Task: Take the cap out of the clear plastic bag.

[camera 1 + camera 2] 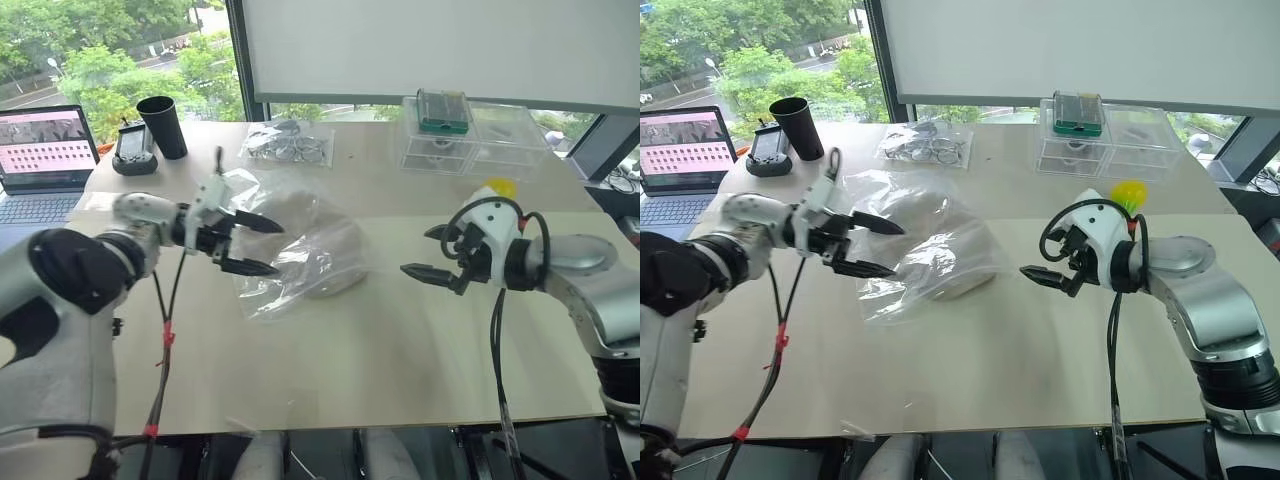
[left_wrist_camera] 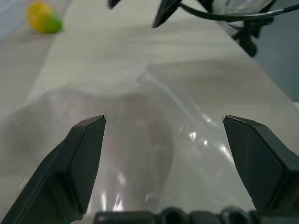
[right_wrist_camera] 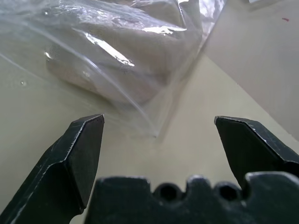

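Observation:
The clear plastic bag [image 1: 270, 290] lies crinkled in the middle of the table, and the cream-beige cap [image 1: 335, 255] sits inside it. My left gripper [image 1: 279, 248] is open at the bag's left side, its fingers one above the other and reaching over the plastic; the left wrist view shows bag [image 2: 196, 140] and cap [image 2: 140, 140] just beyond the fingertips. My right gripper [image 1: 415, 251] is open, empty and hovers a short way right of the bag, pointing at it. In the right wrist view the bag's corner [image 3: 154, 126] lies ahead of the right gripper [image 3: 159, 119], with the cap [image 3: 140, 60] behind it.
A laptop [image 1: 45, 150], a black cup [image 1: 163, 125] and a black device [image 1: 133, 152] stand at the back left. A smaller clear bag with dark wiry contents [image 1: 290, 145] lies behind the big bag. Clear plastic drawers [image 1: 470, 135] and a yellow-green ball [image 1: 500, 187] are at the back right.

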### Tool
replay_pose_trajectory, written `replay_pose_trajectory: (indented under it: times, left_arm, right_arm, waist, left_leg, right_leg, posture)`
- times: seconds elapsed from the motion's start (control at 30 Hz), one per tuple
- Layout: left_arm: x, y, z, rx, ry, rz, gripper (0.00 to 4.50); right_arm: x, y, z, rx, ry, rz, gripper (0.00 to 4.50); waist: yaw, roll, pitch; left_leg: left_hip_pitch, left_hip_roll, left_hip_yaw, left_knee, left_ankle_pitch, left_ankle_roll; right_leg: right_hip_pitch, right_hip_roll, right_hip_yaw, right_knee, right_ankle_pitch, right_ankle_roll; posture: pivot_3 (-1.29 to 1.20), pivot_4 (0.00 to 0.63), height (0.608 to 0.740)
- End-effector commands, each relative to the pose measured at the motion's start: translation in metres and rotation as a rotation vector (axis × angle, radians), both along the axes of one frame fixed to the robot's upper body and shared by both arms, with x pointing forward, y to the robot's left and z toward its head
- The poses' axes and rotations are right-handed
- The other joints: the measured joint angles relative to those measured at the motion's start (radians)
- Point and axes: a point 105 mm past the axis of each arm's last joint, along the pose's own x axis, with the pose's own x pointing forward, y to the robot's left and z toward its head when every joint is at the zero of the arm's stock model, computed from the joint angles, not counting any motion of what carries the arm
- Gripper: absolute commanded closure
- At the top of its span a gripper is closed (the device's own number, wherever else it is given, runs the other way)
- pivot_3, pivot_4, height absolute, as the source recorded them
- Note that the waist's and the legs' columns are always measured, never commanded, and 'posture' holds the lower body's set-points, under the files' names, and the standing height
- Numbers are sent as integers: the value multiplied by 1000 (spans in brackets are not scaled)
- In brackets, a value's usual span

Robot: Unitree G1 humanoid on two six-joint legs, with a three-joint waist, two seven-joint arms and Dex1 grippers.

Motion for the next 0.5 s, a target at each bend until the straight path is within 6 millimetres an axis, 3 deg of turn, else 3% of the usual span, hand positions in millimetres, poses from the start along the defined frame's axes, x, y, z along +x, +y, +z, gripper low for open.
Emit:
replay_pose_trajectory:
  times: [0.03, 0.23, 0.37, 0.5]
  left_arm:
    - [-3, -10, -2, -64, -8, -23, 208]
    - [10, -27, -3, -241, -122, 117, 208]
    - [38, -29, 13, -479, -296, 461, 208]
    - [48, -26, 28, -622, -374, 638, 208]
  right_arm:
    - [-4, 0, 14, 9, -65, -17, 0]
    - [-6, 3, 12, 29, -77, -48, 0]
    - [-5, 8, 11, 59, -88, -66, 0]
    - [0, 9, 13, 84, -107, -100, 0]
  waist:
    - [0, 0, 0]
    - [5, 0, 0]
    - [9, 0, 0]
    - [13, 0, 0]
  left_leg:
    - [0, 0, 0, 0, 0, 0]
    - [1, 1, 1, 0, 0, 0]
    - [1, 0, 1, 2, 0, 0]
    - [2, 0, 1, 2, 0, 0]
  right_leg:
    - [0, 0, 0, 0, 0, 0]
    - [0, 0, 0, 1, 1, -1]
    - [0, -1, 0, 1, 2, -3]
    - [0, -1, 0, 1, 4, -7]
  posture:
    - [0, 150, 740]
    - [0, 150, 740]
    - [0, 150, 740]
    - [0, 150, 740]
